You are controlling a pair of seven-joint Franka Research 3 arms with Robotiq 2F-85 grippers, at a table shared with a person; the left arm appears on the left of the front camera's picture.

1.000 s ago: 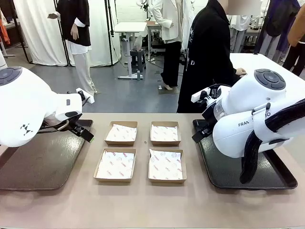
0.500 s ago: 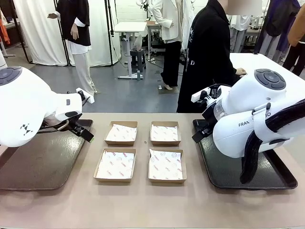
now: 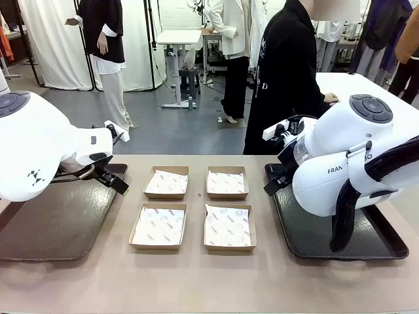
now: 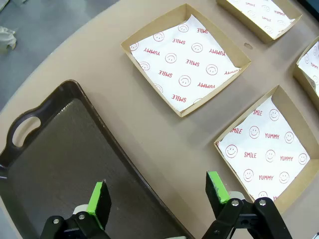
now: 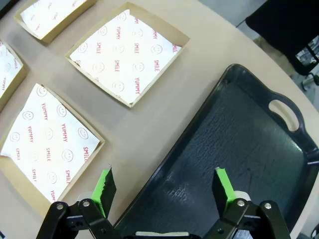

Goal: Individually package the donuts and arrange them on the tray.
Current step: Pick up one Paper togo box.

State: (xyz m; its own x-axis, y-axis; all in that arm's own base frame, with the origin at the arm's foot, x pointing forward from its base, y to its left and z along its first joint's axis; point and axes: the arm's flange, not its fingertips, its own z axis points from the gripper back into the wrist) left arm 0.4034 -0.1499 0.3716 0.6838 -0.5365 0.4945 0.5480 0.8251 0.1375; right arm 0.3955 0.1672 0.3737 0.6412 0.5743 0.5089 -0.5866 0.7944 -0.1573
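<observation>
worktop: beige worktop point(image 3: 196, 281), with a person at its far edge
left tray: dark plastic tray with cut-out handles point(image 3: 59, 229) point(image 4: 50, 164), flat at the worktop's left edge, surface bare
right tray: second dark plastic tray of the same kind point(image 3: 308, 239) point(image 5: 249, 144), flat at the worktop's right edge, partly hidden by the right arm in the front view
boxes: four shallow brown cardboard boxes lined with white paper printed SMILE / YUMMY in red, set two by two in the worktop's middle between the trays. Far-left box point(image 3: 166, 182), far-right box point(image 3: 227, 182), near-left box point(image 3: 158, 226), near-right box point(image 3: 229, 227). They sit close together but apart.
left gripper: left gripper point(image 3: 114, 183) point(image 4: 157, 189) is spread wide and holds nothing. It hangs over the left tray's inner rim, one finger above the tray and the other above bare worktop by a box corner.
right gripper: right gripper point(image 3: 273, 185) point(image 5: 164, 180) is spread wide and holds nothing. It hangs over the right tray's inner rim, one finger above the tray and the other above the worktop just beside a box.
person: person in a black coat point(image 3: 285, 72), turned side-on, one hand point(image 3: 330, 98) on a white table behind
</observation>
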